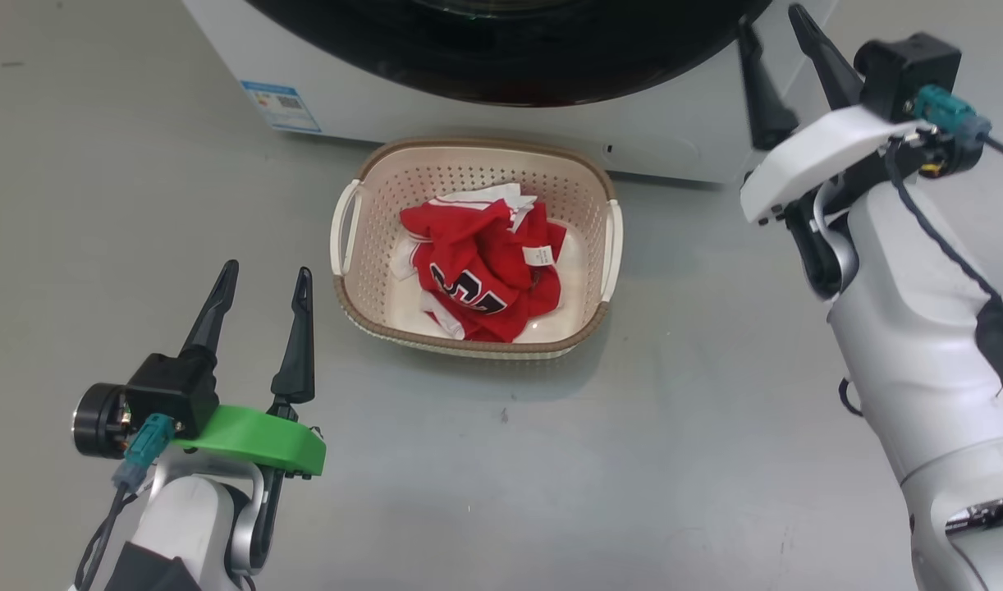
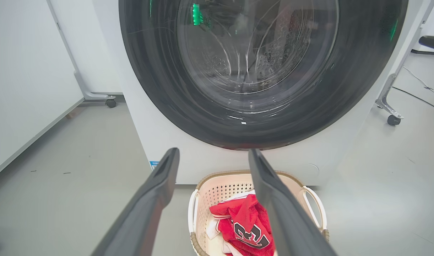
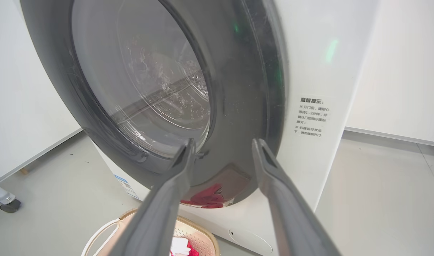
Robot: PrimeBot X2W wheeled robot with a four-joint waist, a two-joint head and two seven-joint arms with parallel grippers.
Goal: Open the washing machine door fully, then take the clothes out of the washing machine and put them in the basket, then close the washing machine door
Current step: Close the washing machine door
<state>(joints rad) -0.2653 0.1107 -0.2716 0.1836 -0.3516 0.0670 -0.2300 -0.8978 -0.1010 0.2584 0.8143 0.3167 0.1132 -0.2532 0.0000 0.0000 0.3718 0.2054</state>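
The red clothes lie in the basket on the floor before the washing machine, the washing machine door flush against it, the left end effector and the right end effector both spread wide, holding nothing.

Washing machine: white casing, smooth, satin sheen. Washing machine door: wide rim glossy black with fine scratches, and a clear, reflective glass window. Drum behind the door glass: bright perforated metal. Label sticker at the machine's lower front corner: smooth printed paper or film. Basket before the machine: cream perforated plastic, smooth, with a brown woven-look rim and glossy white handles. Clothes in the basket: red cloth, matt and crumpled, with white trim and a white tag. Floor around the machine: grey, smooth, dull sheen. Left gripper: fingers dark, matt, plastic-looking, on a smooth green plastic mount.
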